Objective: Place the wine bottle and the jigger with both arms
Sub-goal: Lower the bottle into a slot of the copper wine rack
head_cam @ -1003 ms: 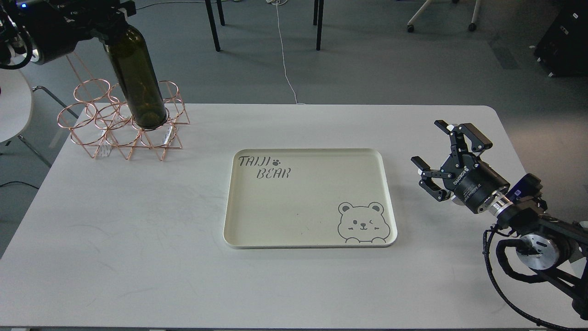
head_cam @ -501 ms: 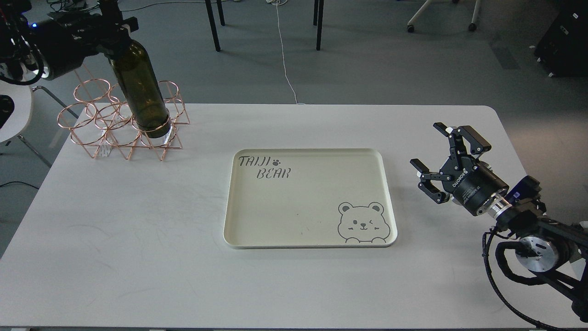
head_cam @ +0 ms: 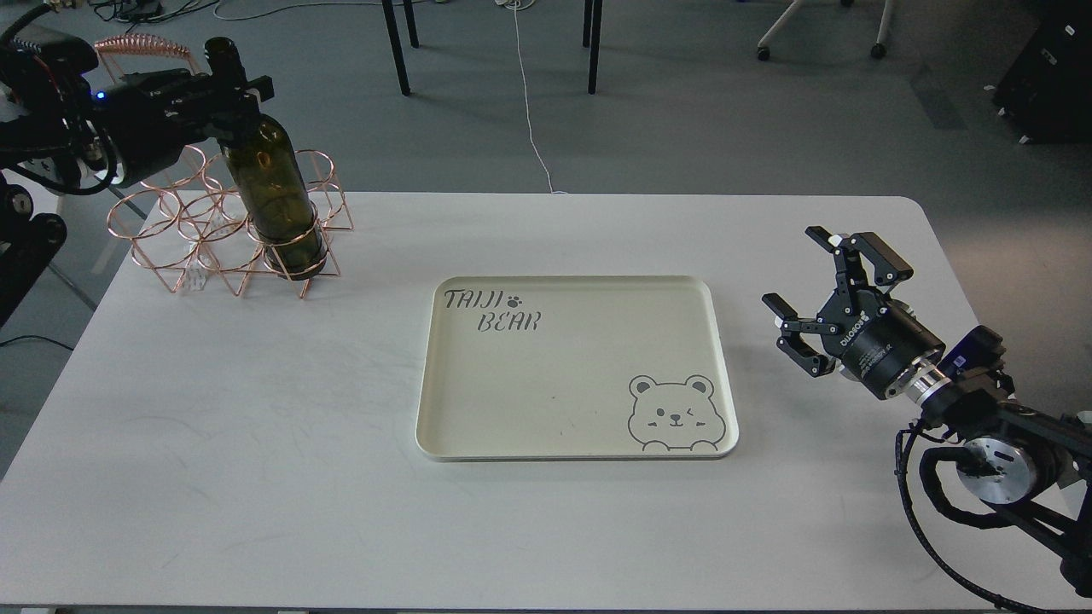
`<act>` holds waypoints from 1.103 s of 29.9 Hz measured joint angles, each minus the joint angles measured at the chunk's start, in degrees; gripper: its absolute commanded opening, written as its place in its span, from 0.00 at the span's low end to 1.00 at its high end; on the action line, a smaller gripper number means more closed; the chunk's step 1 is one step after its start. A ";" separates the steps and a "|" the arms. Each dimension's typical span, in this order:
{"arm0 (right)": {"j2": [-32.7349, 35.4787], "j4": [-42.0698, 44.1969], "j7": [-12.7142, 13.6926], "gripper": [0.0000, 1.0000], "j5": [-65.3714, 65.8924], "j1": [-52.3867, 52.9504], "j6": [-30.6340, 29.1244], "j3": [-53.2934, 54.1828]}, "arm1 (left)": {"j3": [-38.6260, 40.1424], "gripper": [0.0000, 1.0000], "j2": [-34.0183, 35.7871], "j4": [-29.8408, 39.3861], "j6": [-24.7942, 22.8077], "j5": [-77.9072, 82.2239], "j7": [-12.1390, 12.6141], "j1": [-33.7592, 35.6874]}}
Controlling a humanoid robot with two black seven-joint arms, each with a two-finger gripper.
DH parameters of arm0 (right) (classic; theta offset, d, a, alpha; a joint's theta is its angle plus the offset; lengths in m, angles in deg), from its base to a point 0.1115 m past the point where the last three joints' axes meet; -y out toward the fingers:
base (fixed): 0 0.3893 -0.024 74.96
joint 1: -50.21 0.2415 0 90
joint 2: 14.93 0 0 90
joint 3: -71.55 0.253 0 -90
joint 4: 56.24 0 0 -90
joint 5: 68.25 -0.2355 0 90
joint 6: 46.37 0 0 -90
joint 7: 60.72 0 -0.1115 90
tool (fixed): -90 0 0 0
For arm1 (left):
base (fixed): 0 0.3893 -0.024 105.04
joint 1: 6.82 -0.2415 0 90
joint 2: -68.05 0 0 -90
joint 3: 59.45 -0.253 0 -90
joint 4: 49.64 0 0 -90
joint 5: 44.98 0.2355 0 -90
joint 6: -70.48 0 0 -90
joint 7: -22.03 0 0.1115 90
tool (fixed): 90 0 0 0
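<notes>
The dark olive-green wine bottle (head_cam: 273, 192) stands upright in a front ring of the copper wire rack (head_cam: 226, 226) at the table's far left. My left gripper (head_cam: 235, 85) is shut on the bottle's neck, just below its open mouth. My right gripper (head_cam: 810, 294) is open and empty, above the table to the right of the cream tray (head_cam: 576, 426). The jigger is not in view.
The cream tray with "TAIJI BEAR" lettering and a bear drawing lies at the table's centre and holds nothing. The white table (head_cam: 256, 443) has rounded edges. Chair and table legs stand on the grey floor behind.
My left arm has lowered the bottle down through the rack's ring, so its neck and mouth now show. The right gripper has barely moved.
</notes>
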 measured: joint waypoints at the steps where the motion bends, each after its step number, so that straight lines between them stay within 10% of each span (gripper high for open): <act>1: 0.00 0.01 0.00 0.97 0.00 0.00 0.00 0.00 | 0.00 0.27 -0.12 -0.15 0.08 -0.01 0.00 -0.10; 17: 0.00 -0.07 0.00 0.97 0.02 -0.01 0.23 0.01 | -0.04 0.86 -0.98 -1.06 0.18 -0.23 -0.03 -0.69; 33: 0.00 -0.22 0.00 0.97 -0.04 -0.01 0.27 0.33 | 0.43 0.97 3.53 3.74 -0.39 -8.19 -0.02 -4.77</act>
